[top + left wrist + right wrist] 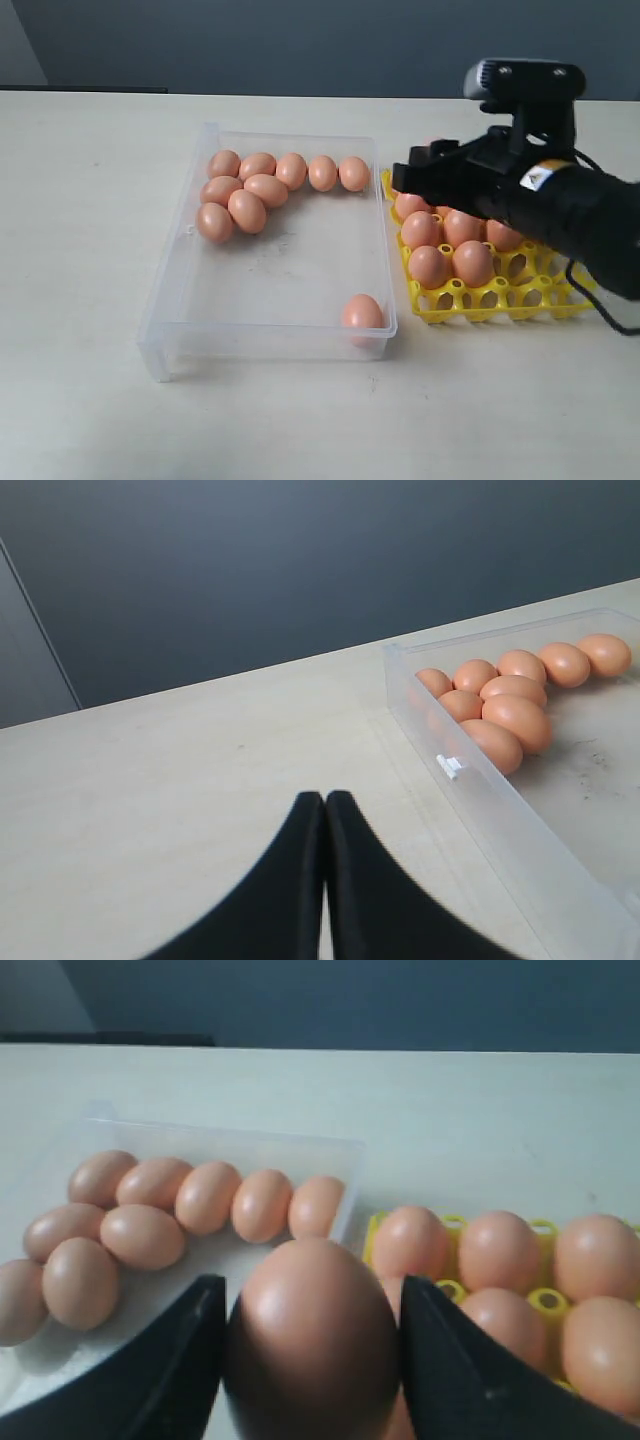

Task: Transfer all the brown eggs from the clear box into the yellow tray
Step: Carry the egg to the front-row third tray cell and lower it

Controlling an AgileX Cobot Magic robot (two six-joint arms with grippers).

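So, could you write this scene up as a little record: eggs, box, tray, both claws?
clear box: nine brown eggs clustered at one end, a lone egg in a corner
yellow tray: partly filled, partly hidden by the arm
right claw: gripping the held egg
left claw: closed, empty, over the table beside the box

Setting: robot test bench, laboratory type.
Pale, plain desk (90, 400); dark grey-blue wall (250, 40) along its far edge; lighter grey panel (18, 40) at the far-left corner; black robot arm (590, 215) with wrist-mounted camera (525, 80) over the desk's right side.
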